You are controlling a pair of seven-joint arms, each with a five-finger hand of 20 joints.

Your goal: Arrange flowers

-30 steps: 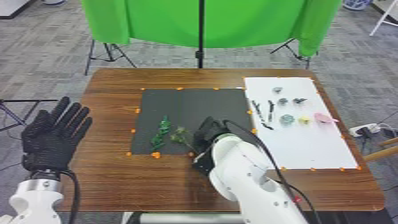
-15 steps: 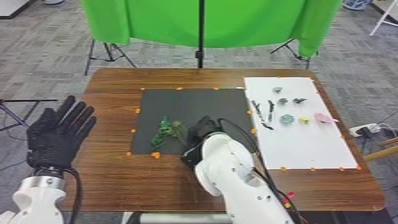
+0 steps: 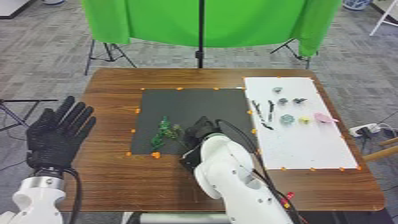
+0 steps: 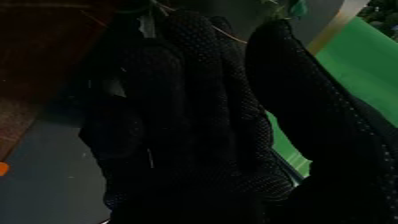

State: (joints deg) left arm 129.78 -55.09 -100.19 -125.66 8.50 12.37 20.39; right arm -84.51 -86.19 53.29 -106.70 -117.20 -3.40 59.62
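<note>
The right hand (image 3: 201, 131), its fingers curled in a grip, has shifted left; the wispy sprig (image 3: 175, 131) beside it now lies nearer the leafy green stem (image 3: 163, 132) farther left, likely building 1 arrangement. The right wrist view shows a thin stem (image 4: 230, 35) at the fingertips; the head view, a pink flower (image 3: 323, 118) well right of the hand.

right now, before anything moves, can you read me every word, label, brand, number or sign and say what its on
There is no text I can read.
Dark mat, white sheet, brown wooden table: none legible.
Pink flower, green leafy stem: none legible.
Pale mark at the mat's far edge: too small to tell if it is print.
</note>
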